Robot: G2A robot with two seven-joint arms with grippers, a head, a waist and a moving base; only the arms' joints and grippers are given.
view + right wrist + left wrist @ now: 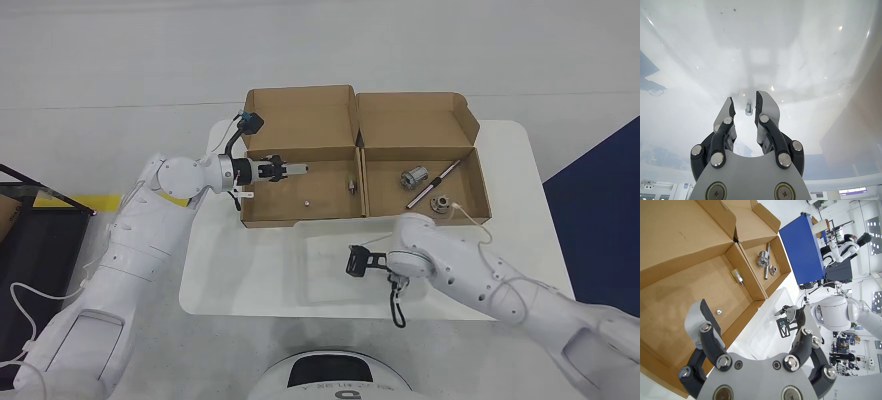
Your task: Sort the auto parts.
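STEP: pick up bolt point(749, 109) lying in white tray, frame centre | RIGHT gripper point(744, 100): my fingers apart, either side of bolt | LEFT gripper point(753, 308): wide apart, empty, above left box point(325, 205) | NEXT, I judge: close gently, lift, carry to a box | COUNT: boxes 2, bolts 2, rod point(433, 183) 1, other parts point(414, 177) 3

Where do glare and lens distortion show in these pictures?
Right wrist view: bright glints dot the glossy white tray around the small silver bolt, and the tray's rim bends into a curve; top view: even light on the brown cardboard boxes.
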